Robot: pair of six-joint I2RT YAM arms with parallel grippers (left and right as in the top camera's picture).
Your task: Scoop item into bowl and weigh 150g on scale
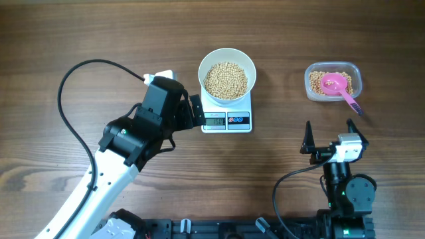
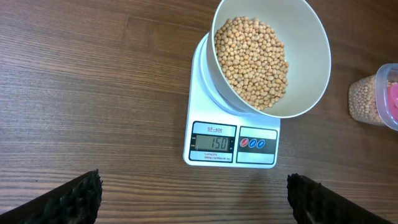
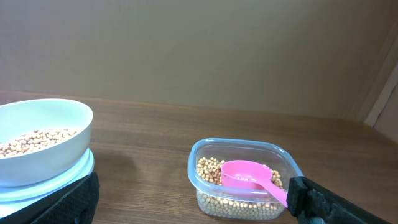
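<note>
Hovering left of centre, the left gripper [image 2: 193, 186] stands wide apart, empty, beside the scale [image 1: 226, 121] (display reads 150) carrying the bowl [image 1: 249, 66] of beans [image 1: 228, 79] near the tabletop's middle; the right gripper [image 1: 329, 129], equally spread, sits before the clear container [image 1: 355, 76] and pink scoop [image 1: 335, 83].

The surface [image 1: 80, 40] is brown wood with a fine grain and a matt finish. The bowl [image 2: 311, 56] is white, smooth and faintly glossy. The scale [image 2: 200, 93] is smooth white plastic. The beans [image 2: 252, 56] look tan, smooth and dull. The container [image 3: 205, 158] is clear plastic, and the scoop [image 3: 245, 174] glossy pink plastic. The left gripper [image 2: 194, 186] is black, its inner faces rough and ridged.
</note>
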